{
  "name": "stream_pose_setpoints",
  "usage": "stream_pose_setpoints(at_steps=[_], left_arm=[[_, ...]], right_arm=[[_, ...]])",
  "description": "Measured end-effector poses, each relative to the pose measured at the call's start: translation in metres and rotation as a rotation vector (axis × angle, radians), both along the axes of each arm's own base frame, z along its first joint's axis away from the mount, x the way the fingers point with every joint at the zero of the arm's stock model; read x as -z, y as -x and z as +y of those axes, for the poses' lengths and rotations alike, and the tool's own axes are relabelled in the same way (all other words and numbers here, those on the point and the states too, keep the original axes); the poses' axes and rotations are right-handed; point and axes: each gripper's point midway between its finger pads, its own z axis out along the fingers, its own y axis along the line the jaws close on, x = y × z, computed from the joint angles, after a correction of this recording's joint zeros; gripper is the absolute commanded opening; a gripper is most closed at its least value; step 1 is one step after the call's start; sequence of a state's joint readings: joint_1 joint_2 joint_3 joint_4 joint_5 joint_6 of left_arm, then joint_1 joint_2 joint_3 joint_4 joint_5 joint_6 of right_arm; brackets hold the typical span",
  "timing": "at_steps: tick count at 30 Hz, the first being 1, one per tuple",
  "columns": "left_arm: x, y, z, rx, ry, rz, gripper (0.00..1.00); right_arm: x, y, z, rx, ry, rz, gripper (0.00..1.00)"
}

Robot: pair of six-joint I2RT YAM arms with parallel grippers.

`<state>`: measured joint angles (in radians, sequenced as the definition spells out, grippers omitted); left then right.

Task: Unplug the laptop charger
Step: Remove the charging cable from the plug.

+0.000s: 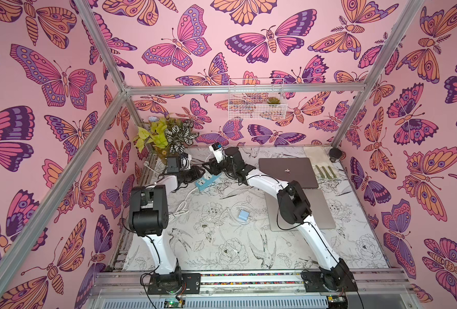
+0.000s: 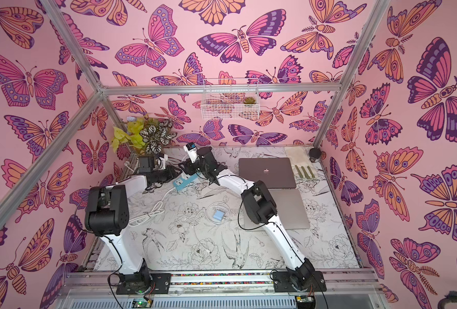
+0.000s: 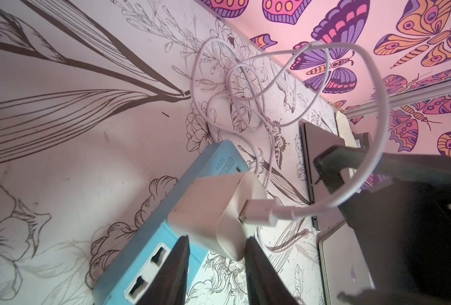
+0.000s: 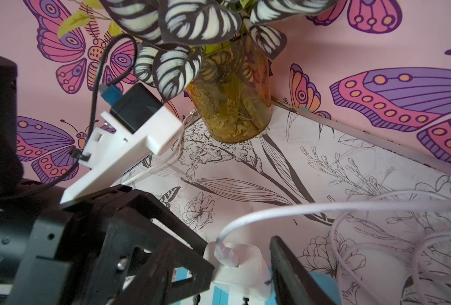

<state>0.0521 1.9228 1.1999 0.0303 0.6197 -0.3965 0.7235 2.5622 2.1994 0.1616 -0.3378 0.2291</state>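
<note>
Obs: charger sits plugged into blue power strip, far-left part of desk. Top views hide it behind the arms. Left wrist view: left fingers flank it, contact unclear; right fingers spread.

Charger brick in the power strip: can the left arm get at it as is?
Probably yes. The left end effector straddles the charger brick on the power strip, nothing between; the right end effector sits close on the cable side.

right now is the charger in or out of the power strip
In. The charger sits flush on the strip, with no prongs showing in the left wrist view.
</note>
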Motion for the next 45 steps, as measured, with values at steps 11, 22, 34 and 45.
stream_pose_setpoints(at_steps=[11,22,34,45], left_arm=[[0.0,0.001,-0.002,0.019,0.005,-0.005,0.35],[0.0,0.0,-0.003,0.022,0.003,-0.011,0.32],[0.001,0.001,-0.004,0.034,0.009,-0.013,0.31],[0.002,-0.002,-0.008,0.059,0.042,-0.018,0.3]], right_arm=[[0.011,-0.005,0.007,0.012,-0.016,0.035,0.43],[0.013,-0.004,0.008,0.016,-0.036,0.032,0.0],[0.011,0.0,0.005,0.031,-0.03,0.026,0.0],[0.01,0.001,0.0,0.052,0.018,0.013,0.0]])
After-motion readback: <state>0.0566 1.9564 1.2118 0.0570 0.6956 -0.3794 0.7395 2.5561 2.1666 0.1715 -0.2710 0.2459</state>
